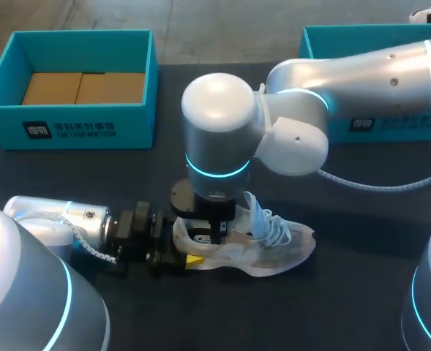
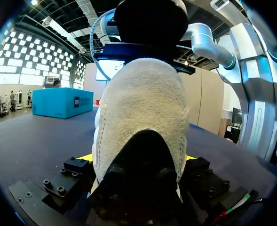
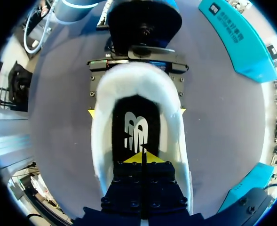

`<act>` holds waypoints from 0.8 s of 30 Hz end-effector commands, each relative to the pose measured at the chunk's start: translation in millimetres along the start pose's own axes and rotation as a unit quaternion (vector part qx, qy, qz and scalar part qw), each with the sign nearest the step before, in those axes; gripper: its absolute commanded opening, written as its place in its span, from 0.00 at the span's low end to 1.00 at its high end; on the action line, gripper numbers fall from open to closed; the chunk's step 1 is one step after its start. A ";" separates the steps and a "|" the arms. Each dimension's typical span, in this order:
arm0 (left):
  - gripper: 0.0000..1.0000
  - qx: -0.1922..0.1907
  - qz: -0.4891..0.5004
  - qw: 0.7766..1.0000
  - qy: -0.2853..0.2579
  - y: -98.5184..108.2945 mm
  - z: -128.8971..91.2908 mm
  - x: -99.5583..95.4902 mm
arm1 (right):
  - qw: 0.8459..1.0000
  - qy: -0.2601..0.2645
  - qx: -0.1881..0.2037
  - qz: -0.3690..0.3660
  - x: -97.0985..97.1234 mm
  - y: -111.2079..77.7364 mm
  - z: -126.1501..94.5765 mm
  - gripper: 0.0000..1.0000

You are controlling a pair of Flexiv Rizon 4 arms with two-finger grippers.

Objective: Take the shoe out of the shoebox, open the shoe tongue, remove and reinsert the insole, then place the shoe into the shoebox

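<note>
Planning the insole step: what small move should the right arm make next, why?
Probably part the right jaws slightly and nip the black insole: they stand closed over it, flat inside the white mesh sneaker, whose heel the left jaws clamp.

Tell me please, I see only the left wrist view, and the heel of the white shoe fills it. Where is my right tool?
Observer: The right tool is down inside the opening of the white mesh shoe, with its yellow tips together.
Operator: Is the insole in the shoe or out?
Observer: It is in. The black insole with a white logo lies flat under those tips.
Operator: Where is a box for the shoe afterwards?
Observer: An open teal cardboard box stands at the far left of the head view, with brown cardboard on its floor.
</note>
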State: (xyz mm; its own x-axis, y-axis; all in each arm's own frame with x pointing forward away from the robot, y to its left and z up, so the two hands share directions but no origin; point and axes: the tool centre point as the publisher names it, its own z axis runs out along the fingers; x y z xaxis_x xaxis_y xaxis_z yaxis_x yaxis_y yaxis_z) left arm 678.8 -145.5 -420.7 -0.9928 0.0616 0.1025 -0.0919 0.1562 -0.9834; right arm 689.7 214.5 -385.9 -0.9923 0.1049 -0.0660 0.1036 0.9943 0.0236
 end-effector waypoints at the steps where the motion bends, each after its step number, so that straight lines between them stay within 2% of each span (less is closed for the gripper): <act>1: 0.00 -0.001 0.000 1.000 -0.001 3.4 -1.5 0.2 | 1.000 0.005 -0.002 0.006 0.0 -5.7 6.7 0.00; 13: 0.00 -0.001 0.000 1.000 -0.001 3.4 -1.5 0.2 | 0.998 -0.015 -0.001 0.062 6.3 -33.2 6.7 0.00; 21: 0.00 -0.001 0.000 1.000 -0.001 3.4 -1.5 0.2 | 0.996 -0.030 0.002 0.082 5.7 -43.1 1.7 0.00; 24: 0.00 -0.001 0.000 1.000 -0.001 3.4 -1.5 0.2 | 0.996 -0.031 0.002 0.084 3.5 -44.4 1.3 0.15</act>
State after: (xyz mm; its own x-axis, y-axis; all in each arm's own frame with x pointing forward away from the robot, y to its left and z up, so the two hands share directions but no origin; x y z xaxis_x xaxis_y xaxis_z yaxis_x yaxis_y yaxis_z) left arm 678.8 -145.5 -420.7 -0.9928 0.0616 0.1025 -0.0918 0.1562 -0.9834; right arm 683.5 175.9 -390.8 -0.9553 0.2699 -0.1206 0.2686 0.9629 0.0273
